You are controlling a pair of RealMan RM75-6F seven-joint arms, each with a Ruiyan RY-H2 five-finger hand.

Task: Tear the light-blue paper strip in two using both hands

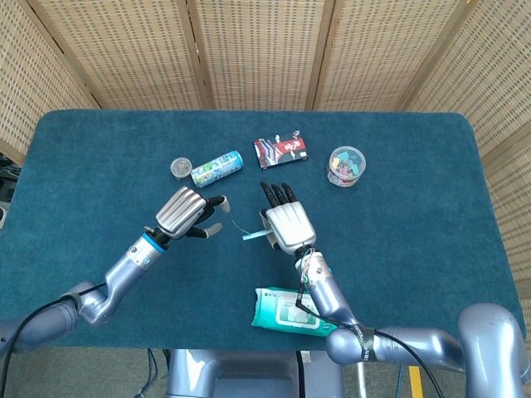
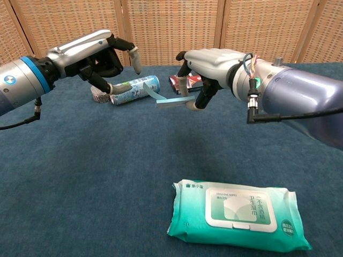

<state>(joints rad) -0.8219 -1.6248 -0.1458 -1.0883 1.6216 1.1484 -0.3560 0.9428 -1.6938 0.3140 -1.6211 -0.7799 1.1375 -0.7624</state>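
Observation:
The light-blue paper strip (image 2: 170,101) hangs in the air above the table, pinched at one end by my right hand (image 2: 206,67); its free end curls up toward the left. In the head view the strip (image 1: 252,236) pokes out left of the right hand (image 1: 286,224). My left hand (image 2: 102,59) hovers just left of the strip's free end, thumb and a finger apart, holding nothing. In the head view the left hand (image 1: 187,213) sits a short gap from the strip.
A green wet-wipes pack (image 2: 238,214) lies near the table's front edge. Behind the hands lie a drink can (image 1: 216,168), a small round tin (image 1: 179,167), a dark card box (image 1: 280,150) and a clear cup of coloured bits (image 1: 346,165).

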